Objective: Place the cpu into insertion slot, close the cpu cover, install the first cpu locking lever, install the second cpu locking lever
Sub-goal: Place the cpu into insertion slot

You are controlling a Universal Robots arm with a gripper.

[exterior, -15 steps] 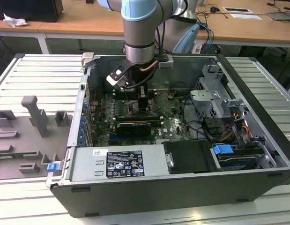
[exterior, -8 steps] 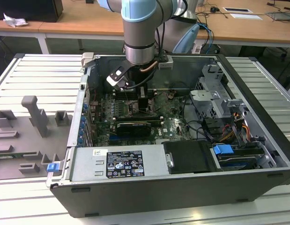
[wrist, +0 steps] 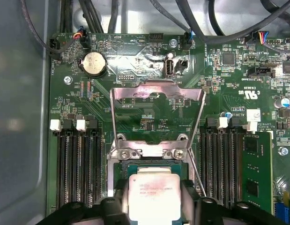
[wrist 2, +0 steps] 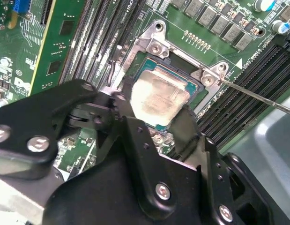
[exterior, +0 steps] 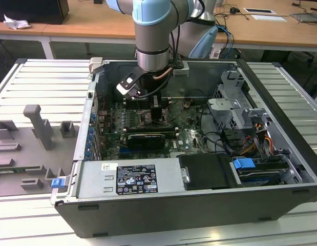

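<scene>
Both my jaws pinch the pale square metal cpu [wrist: 151,199] flat over its socket [wrist: 121,169], silver cover frame [wrist: 156,89] swung clear.

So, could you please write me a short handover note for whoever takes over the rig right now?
The gripper is shut on the cpu, gripping two opposite edges.
The cpu is at the socket; seating cannot be judged.
The cpu cover is swung open, away from the socket.
Done: cpu brought to socket.
Left: cover not closed; a locking lever stands free beside the socket.
</scene>
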